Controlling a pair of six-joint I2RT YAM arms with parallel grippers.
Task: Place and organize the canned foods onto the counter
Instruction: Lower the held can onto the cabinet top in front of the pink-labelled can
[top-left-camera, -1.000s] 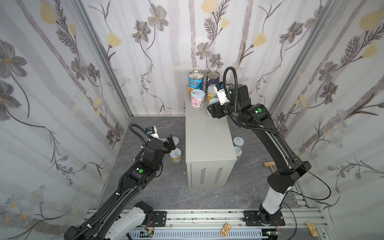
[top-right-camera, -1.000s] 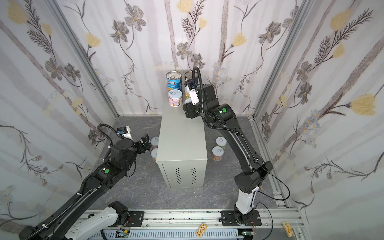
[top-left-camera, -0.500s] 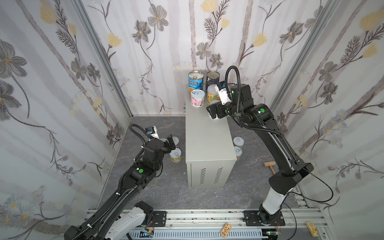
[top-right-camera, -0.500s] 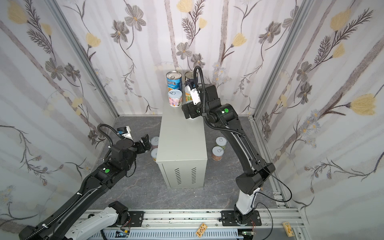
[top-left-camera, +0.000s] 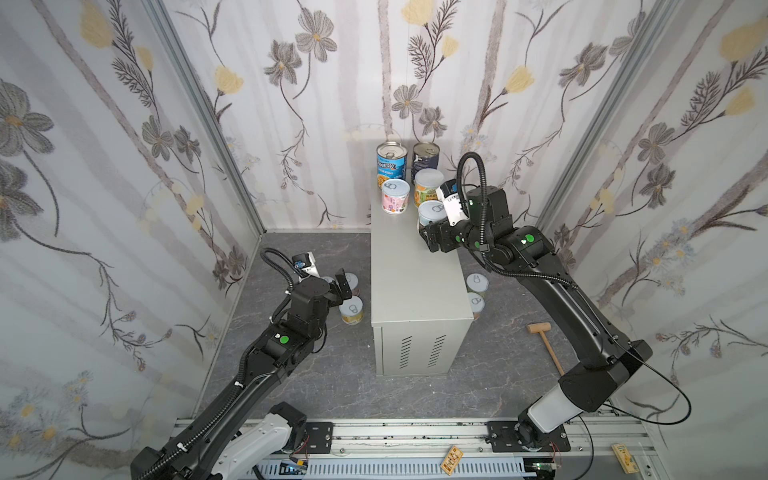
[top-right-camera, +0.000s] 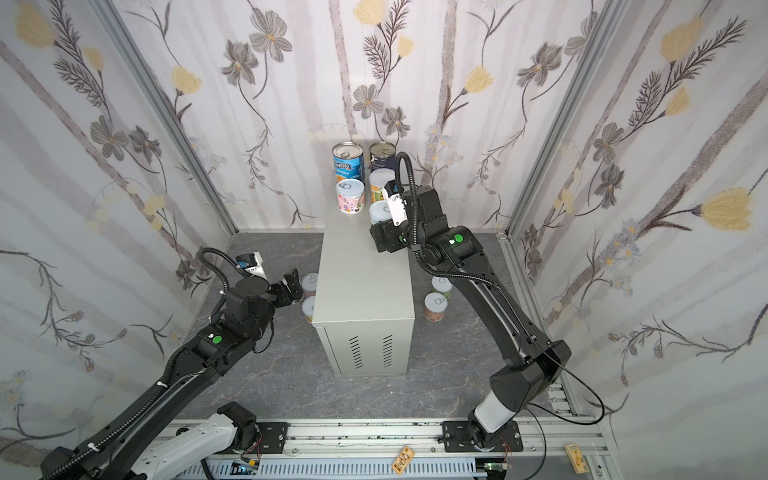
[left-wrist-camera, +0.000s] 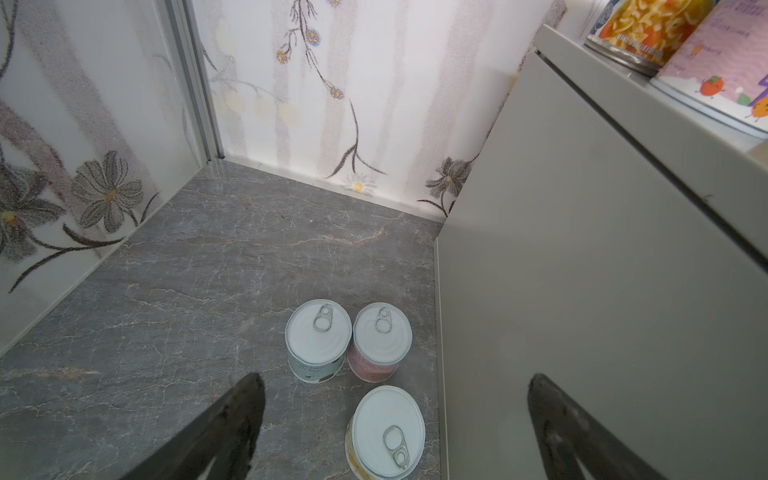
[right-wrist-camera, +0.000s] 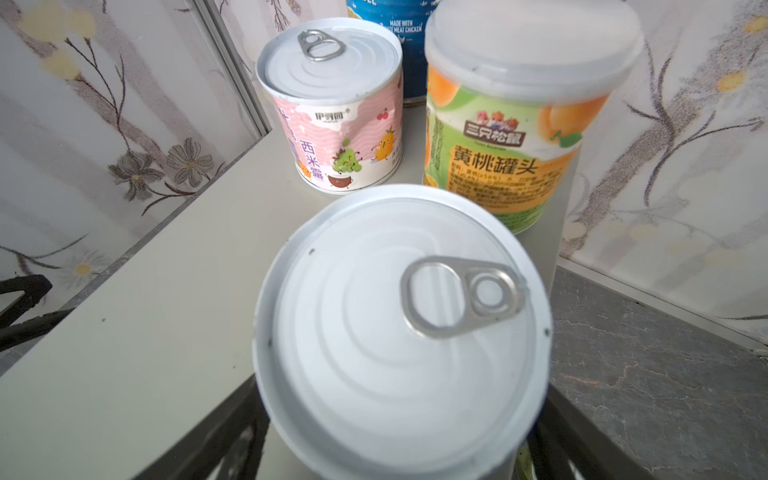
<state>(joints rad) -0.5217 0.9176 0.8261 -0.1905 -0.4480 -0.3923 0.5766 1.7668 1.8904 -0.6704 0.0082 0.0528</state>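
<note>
Since a second earlier the right arm (top-left-camera: 552, 299) had drawn its wrist slightly down the frame, while the left arm (top-left-camera: 286, 338) had not stirred. Nearest, at lower left in both top views, the left jaws hung spread wide and empty over the floor (top-left-camera: 340, 395). The left wrist view showed three pull-tab cans standing below them beside the desk (top-left-camera: 411, 286): a yellow-labelled can (left-wrist-camera: 388, 432) closest, then a pale-green can (left-wrist-camera: 318, 338) and a pink-brown can (left-wrist-camera: 381, 340) touching side by side. Right of the desk a brown-labelled can (top-right-camera: 435, 307) and a second floor can (top-right-camera: 441, 286) stood close together, with a wooden mallet (top-left-camera: 544, 338) well apart from them. Farther back, in the upper middle, the right jaws stood either side of a white-lidded can (right-wrist-camera: 401, 328), seemingly set at the desk's right edge; whether they pinched it or had let go could not be told. Behind it stood the peach can (right-wrist-camera: 515, 120) and the pink-labelled can (right-wrist-camera: 332, 112). At the far edge by the wall were the blue Progresso can (top-left-camera: 390, 160) and the dark navy can (top-left-camera: 426, 156). Five cans were up in tidy rows and five remained on the floor, so the task looked about half done.
</note>
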